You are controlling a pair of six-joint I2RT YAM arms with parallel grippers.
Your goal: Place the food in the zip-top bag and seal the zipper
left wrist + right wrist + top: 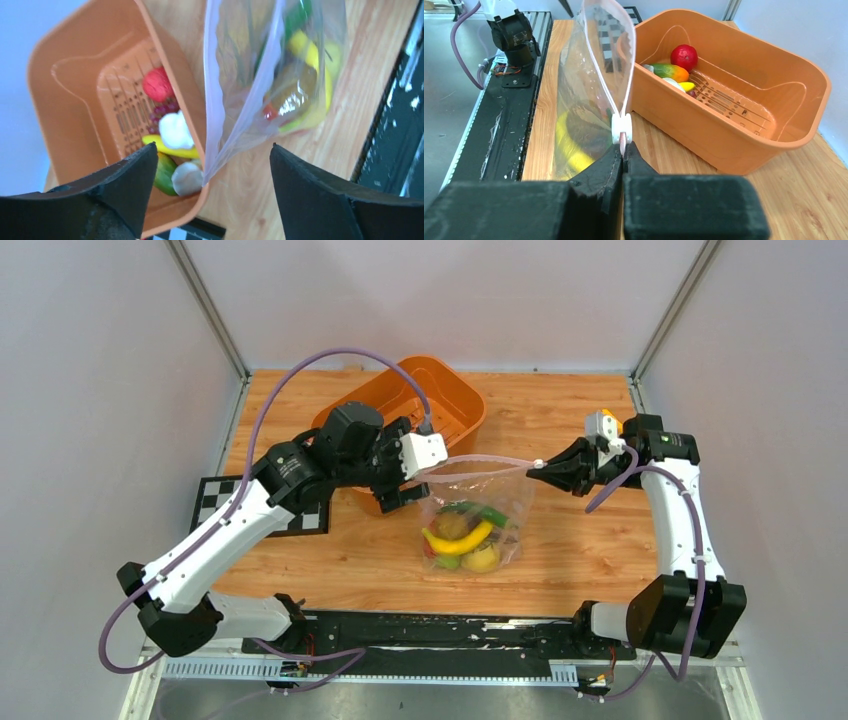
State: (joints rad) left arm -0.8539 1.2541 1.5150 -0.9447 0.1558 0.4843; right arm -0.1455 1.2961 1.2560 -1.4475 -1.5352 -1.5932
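Here, the right gripper (pixel 623 150) pinches the slider end of the clear, crinkly plastic zip-top bag (pixel 475 520), part-filled just beside the orange plastic basket (pixel 470 400), while the wide-open left gripper (pixel 212 157) would do well to grip the opposite corner, keeping the mouth taut.

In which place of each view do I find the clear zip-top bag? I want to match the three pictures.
Top external: the zip-top bag is central, just in front of the orange basket.
Left wrist: upper middle, above the open left gripper.
Right wrist: left of centre, rising from the shut right gripper.
Shared landmark: the orange basket, beside the zip-top bag in all three views.
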